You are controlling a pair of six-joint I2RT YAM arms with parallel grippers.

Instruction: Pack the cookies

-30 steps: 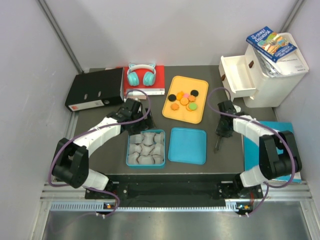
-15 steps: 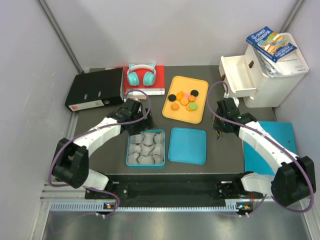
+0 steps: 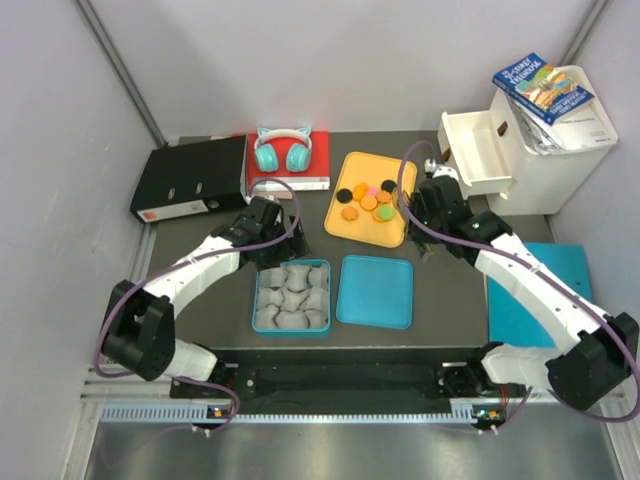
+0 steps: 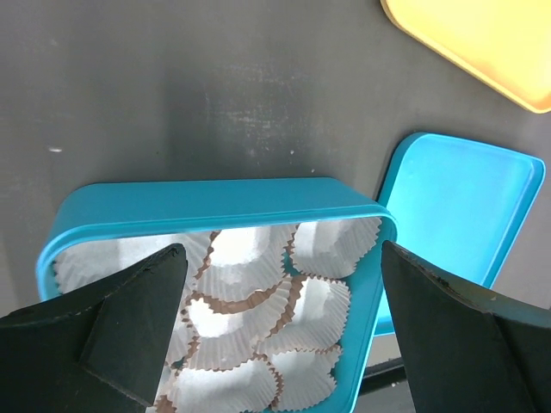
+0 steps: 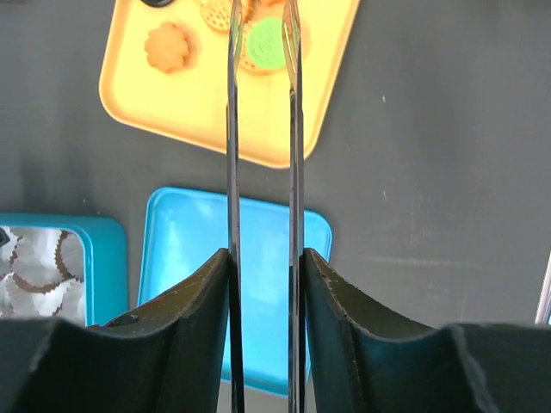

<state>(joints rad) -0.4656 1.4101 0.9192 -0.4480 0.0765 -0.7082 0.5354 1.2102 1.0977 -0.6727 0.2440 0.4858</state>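
Note:
The cookies (image 3: 368,200), mostly orange with black, pink and green ones, lie on a yellow tray (image 3: 345,226). My right gripper (image 3: 424,238) is shut on thin metal tongs (image 5: 232,129) at the tray's right edge. In the right wrist view the tong blades reach over the tray (image 5: 198,112) beside a green cookie (image 5: 265,41) and an orange one (image 5: 166,47). My left gripper (image 3: 270,250) is open and empty above the far edge of a teal box (image 4: 215,198) full of white paper cups (image 4: 250,284). The box's teal lid (image 3: 375,291) lies flat to its right.
A black binder (image 3: 190,178) and teal headphones (image 3: 281,150) on a red book (image 3: 320,155) stand at the back left. A white drawer unit (image 3: 520,140) with a book (image 3: 542,88) on top stands at the back right. A teal sheet (image 3: 540,290) lies at the right edge.
My right arm has swung from the table right of the lid up and left to the yellow tray's right edge, carrying the tongs. The left arm has not moved.

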